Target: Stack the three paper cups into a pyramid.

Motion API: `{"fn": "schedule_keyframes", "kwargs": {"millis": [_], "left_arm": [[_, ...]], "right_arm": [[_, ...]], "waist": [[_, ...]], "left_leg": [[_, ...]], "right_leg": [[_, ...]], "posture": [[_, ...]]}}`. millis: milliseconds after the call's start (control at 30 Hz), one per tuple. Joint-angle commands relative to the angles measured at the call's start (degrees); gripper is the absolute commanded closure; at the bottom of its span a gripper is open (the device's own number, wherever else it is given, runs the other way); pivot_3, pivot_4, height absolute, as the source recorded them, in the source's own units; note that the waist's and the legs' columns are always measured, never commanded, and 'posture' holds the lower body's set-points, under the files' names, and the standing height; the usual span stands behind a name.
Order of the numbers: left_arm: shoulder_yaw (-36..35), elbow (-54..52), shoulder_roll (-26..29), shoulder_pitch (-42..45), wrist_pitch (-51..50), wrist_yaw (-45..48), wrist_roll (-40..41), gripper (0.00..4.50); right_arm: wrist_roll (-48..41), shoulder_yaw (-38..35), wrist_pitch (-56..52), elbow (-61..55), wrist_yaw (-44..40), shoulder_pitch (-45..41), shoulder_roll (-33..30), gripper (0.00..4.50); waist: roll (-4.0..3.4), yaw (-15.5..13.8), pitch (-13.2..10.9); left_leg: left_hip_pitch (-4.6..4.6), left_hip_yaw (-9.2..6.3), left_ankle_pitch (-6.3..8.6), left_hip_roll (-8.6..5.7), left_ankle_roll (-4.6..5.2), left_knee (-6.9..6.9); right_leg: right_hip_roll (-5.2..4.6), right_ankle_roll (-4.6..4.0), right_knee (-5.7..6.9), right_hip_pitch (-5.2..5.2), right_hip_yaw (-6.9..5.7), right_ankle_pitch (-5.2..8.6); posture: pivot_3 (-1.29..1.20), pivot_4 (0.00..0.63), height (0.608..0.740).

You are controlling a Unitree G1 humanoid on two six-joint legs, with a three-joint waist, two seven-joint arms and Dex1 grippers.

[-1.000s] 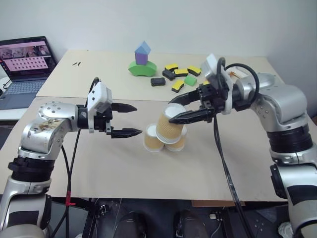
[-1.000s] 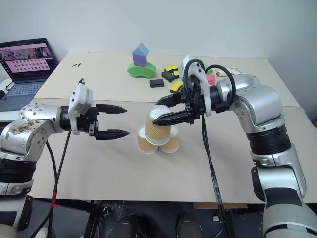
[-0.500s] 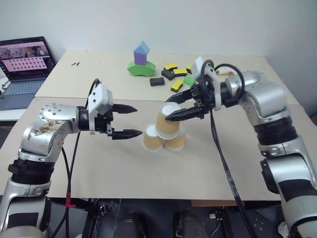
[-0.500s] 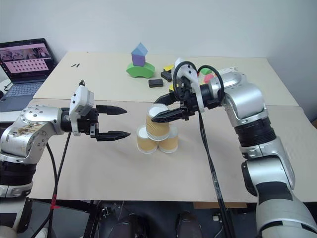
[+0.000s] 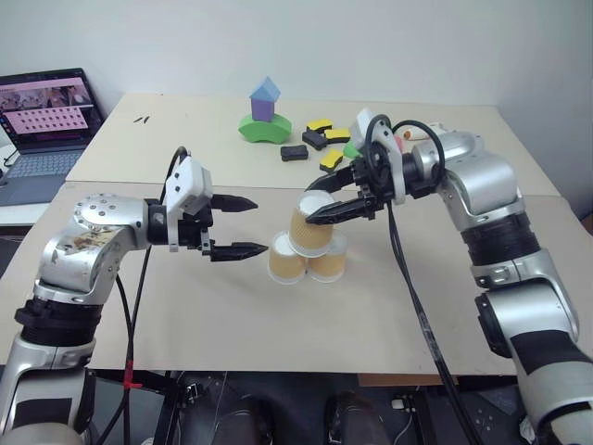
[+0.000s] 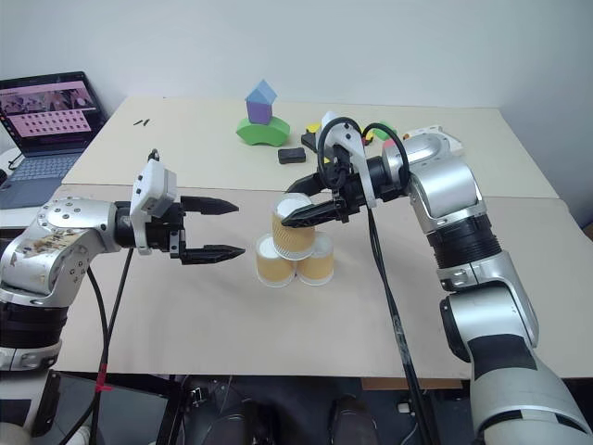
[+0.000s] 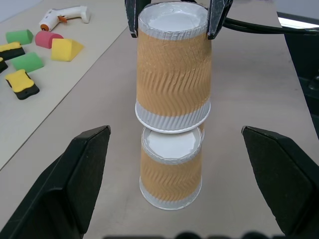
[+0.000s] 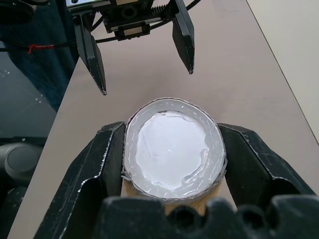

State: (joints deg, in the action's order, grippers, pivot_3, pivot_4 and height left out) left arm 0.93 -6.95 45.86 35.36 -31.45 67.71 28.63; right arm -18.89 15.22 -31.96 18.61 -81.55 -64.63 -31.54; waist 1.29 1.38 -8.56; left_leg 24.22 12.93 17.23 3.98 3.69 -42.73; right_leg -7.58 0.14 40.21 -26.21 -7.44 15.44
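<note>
Two tan-orange paper cups [image 5: 285, 262] [image 5: 330, 265] stand upside down, side by side, on the near table. The third paper cup [image 5: 311, 232], also upside down, sits over the gap between them, so the three form the pyramid. In the left wrist view its rim [image 7: 173, 115] meets the base of a lower cup [image 7: 171, 169]. My right gripper [image 5: 308, 207] is shut on this top cup near its white base [image 8: 172, 149]. My left gripper [image 5: 261, 225] hovers open just left of the cups, pointing at them, with nothing between its fingers.
A green, purple and blue foam block tower [image 5: 264, 116] stands on the far table, with several loose foam blocks [image 5: 326, 139] to its right. A white hand tool [image 7: 65, 15] lies beyond them. An open laptop [image 5: 46, 116] sits on a side desk at far left.
My right gripper has carried the top cup a little away from me and down. The cup has gone from tilted to upright on the two lower cups. The left gripper has stayed put.
</note>
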Motion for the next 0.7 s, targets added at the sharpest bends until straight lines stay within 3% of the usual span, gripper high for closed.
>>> {"fn": "schedule_keyframes", "kwargs": {"millis": [33, 100, 133, 200, 467, 700], "left_arm": [[-1.99, -2.11, 1.00, 0.10, 0.03, -0.31, 0.68, 0.00], [-1.98, -2.12, 0.98, 0.10, -0.03, -0.40, 0.70, 0.00], [-1.97, -2.07, 0.95, 0.12, -0.05, -0.44, 0.71, 0.00], [-1.95, -2.06, 0.95, 0.10, -0.01, -0.47, 0.67, 0.00], [-1.84, -1.69, 0.77, 0.18, 0.17, -0.55, 0.62, 0.00], [-2.01, -1.94, 0.75, -0.10, -0.28, -1.05, 0.86, 0.00]], "right_arm": [[0.69, -0.93, 1.32, 0.12, -0.30, -1.63, 0.18, 1.90], [0.85, -1.06, 1.46, 0.36, -0.28, -1.55, 0.20, 0.93], [0.87, -1.16, 1.46, 0.41, -0.27, -1.55, 0.22, 0.89], [1.05, -1.40, 1.78, 0.31, -0.20, -1.54, 0.29, 0.09], [-1.68, -4.25, -0.40, -3.02, -2.08, -2.13, -1.34, 0.03], [-9.68, -9.75, -10.65, -12.81, -1.10, -3.50, -5.03, 0.03]], "waist": [[0.00, 0.06, 0.00], [0.00, 0.13, 0.00], [0.00, 0.16, 0.00], [0.00, 0.17, 0.00], [0.00, 0.40, 0.00], [-0.01, 0.32, 0.00]], "left_leg": [[0.00, 0.00, 0.00, 0.00, 0.00, 0.00], [0.00, 0.00, 0.00, 0.00, 0.00, -0.01], [0.00, 0.00, 0.00, 0.00, 0.00, -0.01], [0.01, 0.00, 0.00, 0.00, 0.00, -0.01], [0.02, 0.00, 0.00, 0.00, 0.00, 0.00], [0.04, -0.03, 0.00, 0.01, 0.00, 0.01]], "right_leg": [[0.00, 0.00, 0.01, 0.00, 0.00, 0.00], [0.00, 0.00, 0.01, 0.00, 0.01, 0.00], [0.00, 0.00, 0.01, 0.00, 0.01, 0.00], [0.00, 0.00, 0.01, -0.01, 0.00, 0.00], [0.00, 0.00, 0.00, -0.01, 0.00, 0.00], [0.00, 0.00, -0.02, -0.02, 0.00, 0.00]], "posture": [[0.00, 0.150, 0.703], [0.00, 0.150, 0.703], [0.00, 0.150, 0.703], [0.00, 0.150, 0.703], [0.00, 0.150, 0.703], [0.00, 0.150, 0.703]]}}
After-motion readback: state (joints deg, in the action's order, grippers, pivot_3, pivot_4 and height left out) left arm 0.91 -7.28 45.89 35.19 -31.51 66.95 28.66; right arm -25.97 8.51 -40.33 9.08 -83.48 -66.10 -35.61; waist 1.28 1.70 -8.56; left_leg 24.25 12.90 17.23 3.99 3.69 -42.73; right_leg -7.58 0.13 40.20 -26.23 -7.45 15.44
